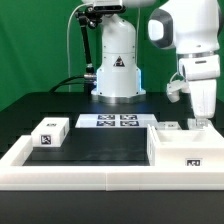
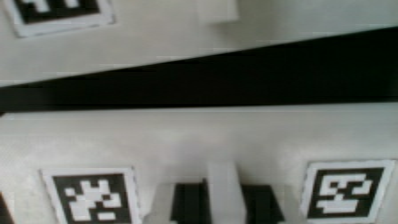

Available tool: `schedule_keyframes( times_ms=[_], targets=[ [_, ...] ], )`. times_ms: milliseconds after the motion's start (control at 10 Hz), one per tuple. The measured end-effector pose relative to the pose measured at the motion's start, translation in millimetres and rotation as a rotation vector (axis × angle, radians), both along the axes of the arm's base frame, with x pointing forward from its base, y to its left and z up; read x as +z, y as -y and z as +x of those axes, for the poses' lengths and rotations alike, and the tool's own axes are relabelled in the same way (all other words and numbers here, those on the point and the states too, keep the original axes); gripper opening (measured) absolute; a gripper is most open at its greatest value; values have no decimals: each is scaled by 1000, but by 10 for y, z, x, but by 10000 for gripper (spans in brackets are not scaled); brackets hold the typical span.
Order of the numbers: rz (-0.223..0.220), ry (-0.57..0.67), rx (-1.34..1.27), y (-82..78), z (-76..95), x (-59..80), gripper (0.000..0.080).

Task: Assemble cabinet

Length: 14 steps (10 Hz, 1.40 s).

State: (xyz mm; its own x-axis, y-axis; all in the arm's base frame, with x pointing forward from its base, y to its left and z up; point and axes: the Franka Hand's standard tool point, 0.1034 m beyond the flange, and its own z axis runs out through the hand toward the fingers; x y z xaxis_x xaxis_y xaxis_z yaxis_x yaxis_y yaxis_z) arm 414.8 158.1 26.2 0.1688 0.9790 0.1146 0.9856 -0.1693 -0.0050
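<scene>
In the exterior view, the cabinet (image 1: 172,150) sits on the black table (image 1: 100,148) at the near end of the exterior view's right, with the gripper (image 1: 198,121) lowered onto its far edge, and in the wrist view (heavily blurred) the dark fingers (image 2: 185,203) flank a thin white upright wall, most likely clamping it.

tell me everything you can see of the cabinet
The cabinet is a white, matte, plastic-looking boxy block, hollow and open on top. One small black-and-white marker tag shows on its near face. It sits upright on the black table at the exterior view's right, by the white rim. The pincer is lowered at its far side, most likely clamping a thin white wall.
</scene>
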Motion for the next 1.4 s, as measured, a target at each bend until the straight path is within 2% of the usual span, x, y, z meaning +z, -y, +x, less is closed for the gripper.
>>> schedule_keyframes(
  times_ms=[200, 500, 600, 900, 1000, 1400],
  targets=[
    [-20, -6, -13, 135, 57, 118, 70],
    [-58, -34, -39, 442, 197, 295, 70],
    [-59, -30, -48, 451, 220, 328, 70],
    [-56, -39, -34, 439, 180, 262, 70],
    [-43, -25, 29, 414, 201, 197, 70],
    [-39, -3, 101, 410, 254, 199, 70]
  ],
)
